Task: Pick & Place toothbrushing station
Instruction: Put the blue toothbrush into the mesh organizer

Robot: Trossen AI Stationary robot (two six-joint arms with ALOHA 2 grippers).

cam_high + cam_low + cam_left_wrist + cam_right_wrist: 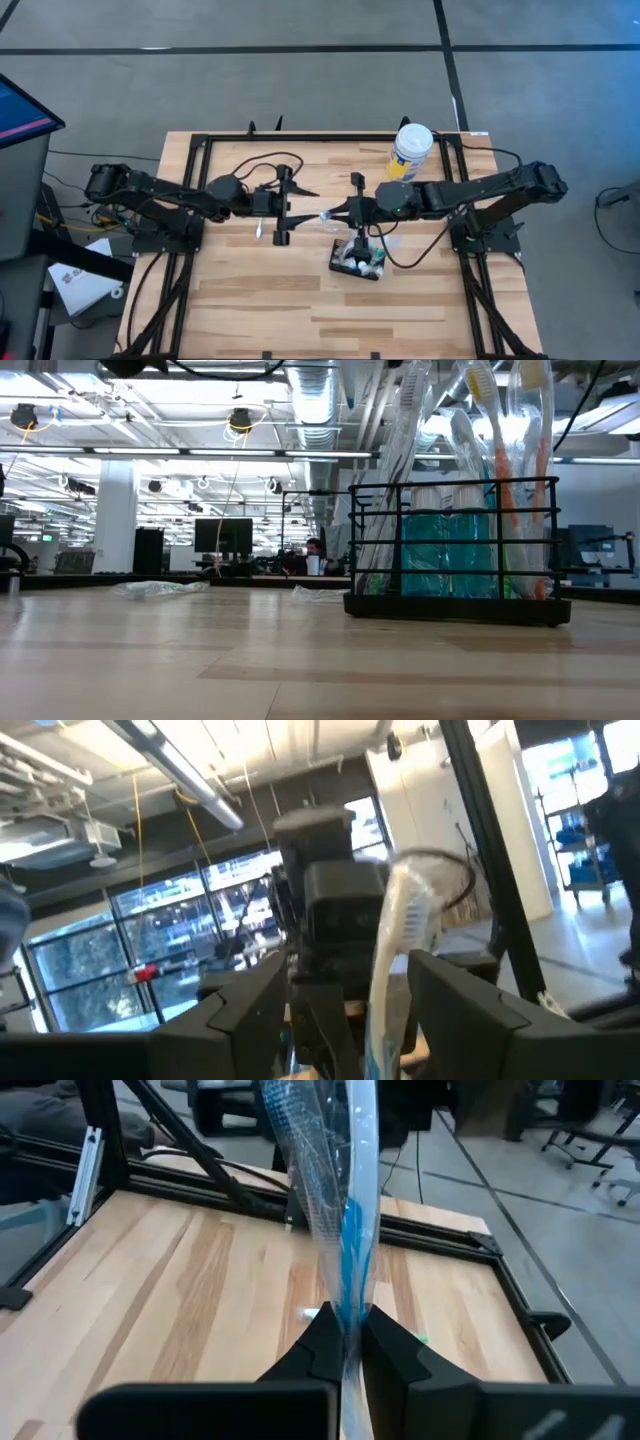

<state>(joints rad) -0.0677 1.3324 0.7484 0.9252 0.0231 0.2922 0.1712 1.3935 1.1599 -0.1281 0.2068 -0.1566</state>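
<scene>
The toothbrushing station (pixel 358 258), a black wire holder with several toothbrushes standing in it, rests on its base on the table's near right; it also shows as the station (pixel 455 550) in the low view. My right gripper (pixel 328 213) hangs above the table's middle, shut on a white and blue toothbrush (pixel 345 1200) in a clear wrapper. My left gripper (pixel 305 208) faces it, open. Its two fingers stand on either side of the toothbrush (pixel 395 950) without touching it. My right gripper (pixel 345 1328) pinches the wrapped toothbrush's blue-marked handle (pixel 348 1295) between its two fingers. It comes from the table's right, slanting slightly down. The toothbrush runs on past the fingertips toward my left gripper, lifted clear of the table.
A white-lidded, yellow-labelled tub (pixel 410 152) stands at the far right. Loose clear wrappers (pixel 160 588) lie on the wood farther back. Black frame rails (pixel 200 140) run along the table's far and side edges. Bare wood (pixel 260 300) lies toward the near left.
</scene>
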